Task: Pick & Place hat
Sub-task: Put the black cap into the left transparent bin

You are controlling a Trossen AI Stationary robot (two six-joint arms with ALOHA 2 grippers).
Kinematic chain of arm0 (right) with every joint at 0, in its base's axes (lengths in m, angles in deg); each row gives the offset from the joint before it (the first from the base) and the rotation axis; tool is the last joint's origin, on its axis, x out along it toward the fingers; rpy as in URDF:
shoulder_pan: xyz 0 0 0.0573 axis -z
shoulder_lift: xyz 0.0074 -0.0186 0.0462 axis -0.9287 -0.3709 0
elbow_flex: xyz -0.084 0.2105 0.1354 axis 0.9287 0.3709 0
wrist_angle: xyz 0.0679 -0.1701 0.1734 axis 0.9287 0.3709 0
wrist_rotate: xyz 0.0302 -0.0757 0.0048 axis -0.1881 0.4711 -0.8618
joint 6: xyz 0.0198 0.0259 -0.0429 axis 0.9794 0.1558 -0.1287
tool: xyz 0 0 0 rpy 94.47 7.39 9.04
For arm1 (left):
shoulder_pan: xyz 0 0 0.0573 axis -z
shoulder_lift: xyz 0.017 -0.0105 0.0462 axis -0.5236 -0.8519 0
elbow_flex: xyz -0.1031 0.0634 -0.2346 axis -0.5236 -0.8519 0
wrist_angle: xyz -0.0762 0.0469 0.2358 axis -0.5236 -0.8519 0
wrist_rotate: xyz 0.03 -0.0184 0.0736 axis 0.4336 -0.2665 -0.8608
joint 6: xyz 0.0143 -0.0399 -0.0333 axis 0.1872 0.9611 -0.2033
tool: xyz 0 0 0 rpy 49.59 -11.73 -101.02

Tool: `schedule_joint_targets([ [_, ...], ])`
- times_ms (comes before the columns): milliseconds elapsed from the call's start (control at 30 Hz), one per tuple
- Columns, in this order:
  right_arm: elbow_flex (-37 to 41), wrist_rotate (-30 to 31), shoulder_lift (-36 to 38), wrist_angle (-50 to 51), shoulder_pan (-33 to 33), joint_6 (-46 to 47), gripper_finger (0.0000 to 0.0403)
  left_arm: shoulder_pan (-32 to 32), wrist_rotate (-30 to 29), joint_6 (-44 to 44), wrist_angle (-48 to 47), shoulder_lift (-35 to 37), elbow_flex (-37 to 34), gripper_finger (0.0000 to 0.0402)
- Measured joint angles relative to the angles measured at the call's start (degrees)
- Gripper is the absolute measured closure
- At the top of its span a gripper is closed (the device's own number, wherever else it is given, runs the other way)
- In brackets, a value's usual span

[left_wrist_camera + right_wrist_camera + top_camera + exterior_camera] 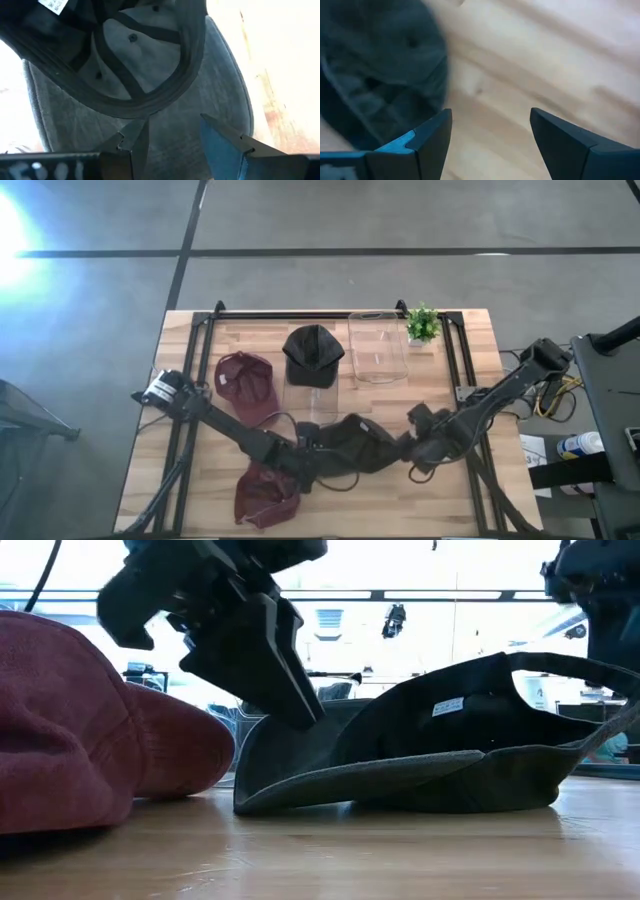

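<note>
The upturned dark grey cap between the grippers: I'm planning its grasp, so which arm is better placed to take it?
Left. The left gripper hangs open right over the upturned dark grey cap's brim, while the open right gripper has bare wooden table between its fingers, cap beside it.

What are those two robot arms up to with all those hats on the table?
They are sorting caps. Both arms have met over a dark grey cap lying upside down near the table's front. The left gripper is open, its fingers poised over the cap's brim, not yet closed on it. The right gripper is also open, beside the cap's other end. Two maroon caps and a black cap lie nearby, with a clear box behind.
</note>
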Motion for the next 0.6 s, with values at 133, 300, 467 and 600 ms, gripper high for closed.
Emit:
schedule_joint_targets([
  [133,4.9,0.0,-0.6,-14.2,0.8,-3.0,0.0141,-0.8,1.6,0.1,0.1,0.0,0.0,0.0235],
  [300,6.3,0.0,-4.4,-24.9,4.3,-10.0,0.0151,-1.4,1.3,0.3,1.3,0.0,0.0,0.0235],
  [467,5.0,-0.7,-9.2,-34.7,8.8,-19.1,0.0162,-1.7,2.9,0.6,3.4,-2.5,0.0,0.0235],
  [600,3.4,-3.3,-13.4,-42.1,12.7,-24.6,0.0166,-1.5,3.4,0.5,4.3,-4.6,0.0,0.0235],
])
